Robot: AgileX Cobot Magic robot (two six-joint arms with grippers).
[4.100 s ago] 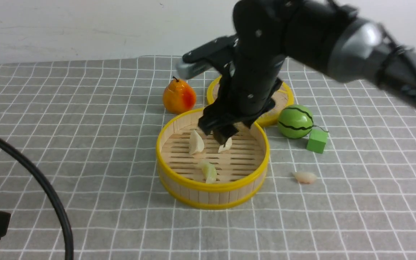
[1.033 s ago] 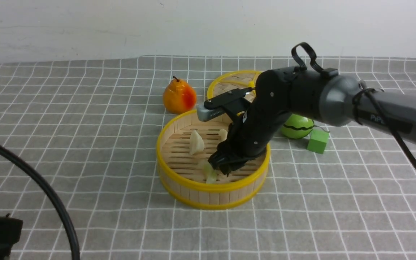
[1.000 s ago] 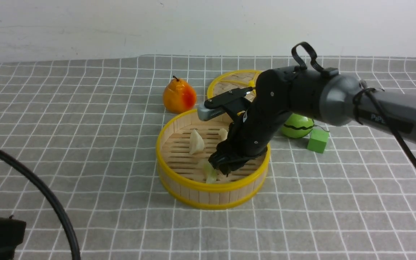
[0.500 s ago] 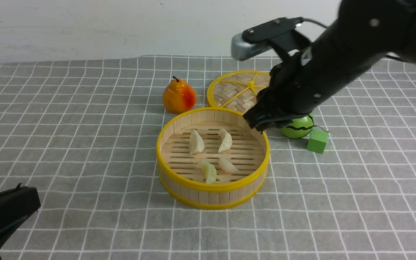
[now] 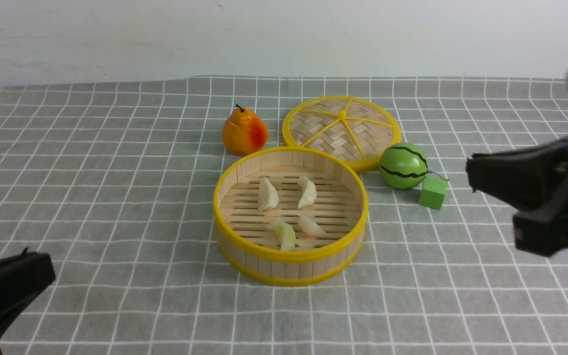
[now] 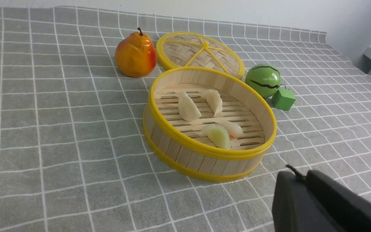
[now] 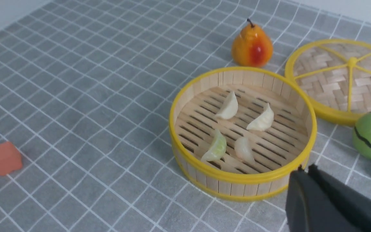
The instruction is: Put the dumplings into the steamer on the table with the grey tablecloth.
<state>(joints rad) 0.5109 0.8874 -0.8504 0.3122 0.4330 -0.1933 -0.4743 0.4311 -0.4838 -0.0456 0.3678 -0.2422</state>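
We see all four dumplings [image 5: 267, 194] lying on the slatted floor of the steamer [image 5: 289, 257], which stands mid-table [image 5: 116, 197] on the grey tablecloth [image 5: 461, 296]. The left end effector [image 5: 46, 268] and the right end effector [image 5: 471, 172] sit well apart from it, each with its jaws pressed together.

Place: staged lab test setup.
Backdrop: bare white wall [image 5: 284, 34].
Surface: grey gridded cloth [image 5: 116, 197].
Props: toy pear [image 5: 244, 132], melon [image 5: 404, 166], green cube [image 5: 433, 192], orange cube [image 7: 4, 158].

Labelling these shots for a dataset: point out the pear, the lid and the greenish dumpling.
pear [image 5: 244, 133], front view, orange belly.
lid [image 5: 341, 129], front view, woven middle.
greenish dumpling [image 7: 216, 149], right wrist view, its middle.
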